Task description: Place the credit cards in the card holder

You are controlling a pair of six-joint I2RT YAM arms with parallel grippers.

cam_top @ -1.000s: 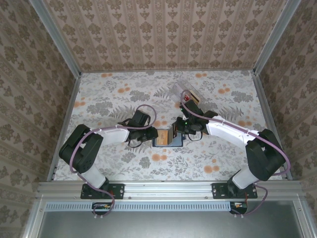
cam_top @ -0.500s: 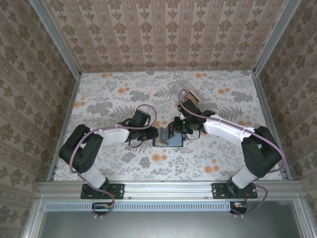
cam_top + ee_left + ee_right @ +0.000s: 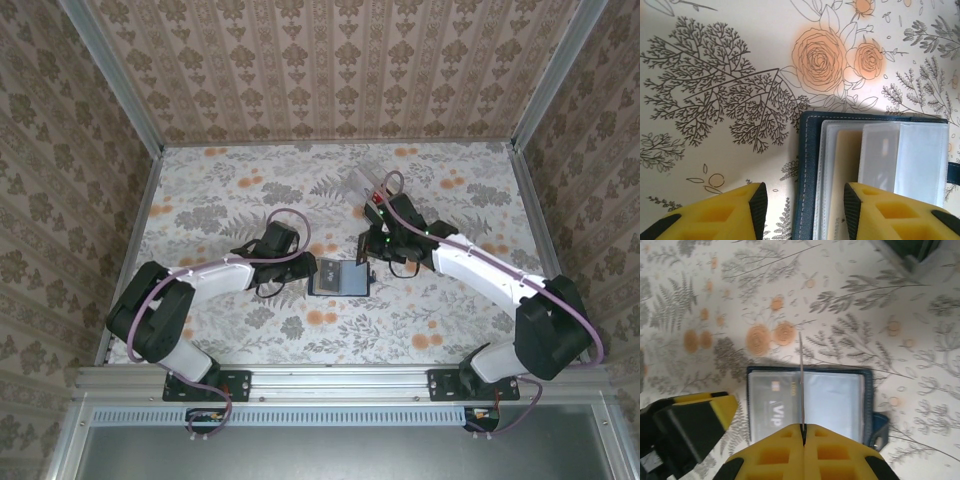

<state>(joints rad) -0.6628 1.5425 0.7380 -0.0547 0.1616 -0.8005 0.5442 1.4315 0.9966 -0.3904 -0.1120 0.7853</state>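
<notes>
I'm pinching a thin plastic card [image 3: 801,370] (edge-on) in the right end effector [image 3: 803,428], bottom centre; left end effector [image 3: 805,197] is standing spread.

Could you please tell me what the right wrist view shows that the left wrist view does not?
Right wrist: the shut right gripper pinching a thin sheet seen edge-on, plus a sleeved grey VIP card. Left wrist: a tan card under clear sleeves. Both: the open navy card holder on the floral table.

Floral table [image 3: 220,200] carries open card holder [image 3: 338,278], clear box [image 3: 357,182].
</notes>
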